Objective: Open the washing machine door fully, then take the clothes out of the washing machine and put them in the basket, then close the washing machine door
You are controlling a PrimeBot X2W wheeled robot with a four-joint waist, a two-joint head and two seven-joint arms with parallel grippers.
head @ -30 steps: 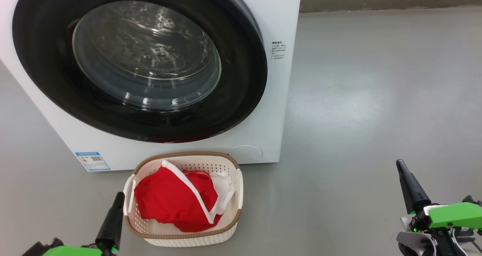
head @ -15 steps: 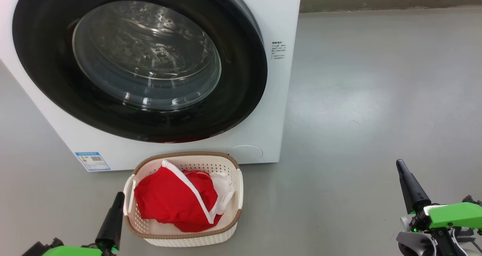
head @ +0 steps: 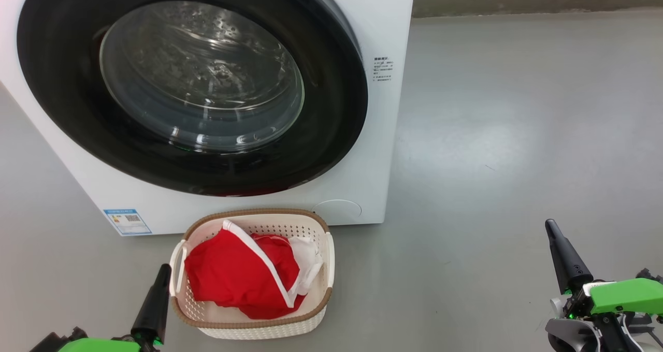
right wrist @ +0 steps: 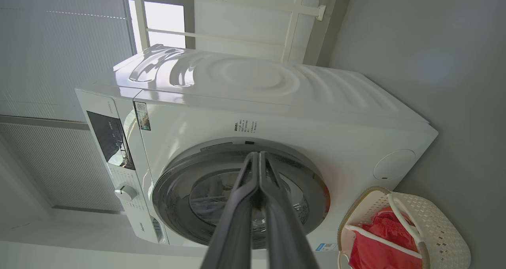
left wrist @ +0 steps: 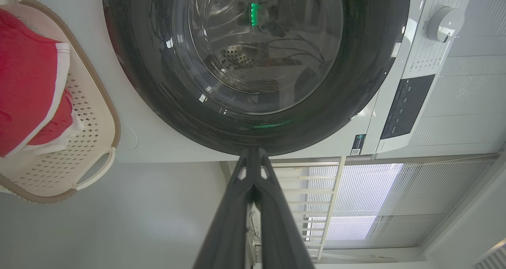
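The fingers of the left gripper [left wrist: 253, 153] are pressed together along their length and hold nothing. The right gripper [right wrist: 259, 155] is closed the same way, also empty. In the head view each gripper sits low, one at each bottom corner, with its dark fingers pointing toward the washing machine [head: 380, 36]. The left tip is near the left handle of the basket [head: 259, 211]; I cannot tell if they touch. The right gripper is well apart from the basket, with a wide stretch of bare grey floor [head: 492, 134] between them.

There is one basket, standing on the floor just in front of the machine's lower front edge. The clothes [head: 233, 274] lie inside it as a red heap with white trim and one white piece at the right side; how many red garments there are I cannot tell. The one washing machine door [head: 334, 108] lies shut against the machine's front.
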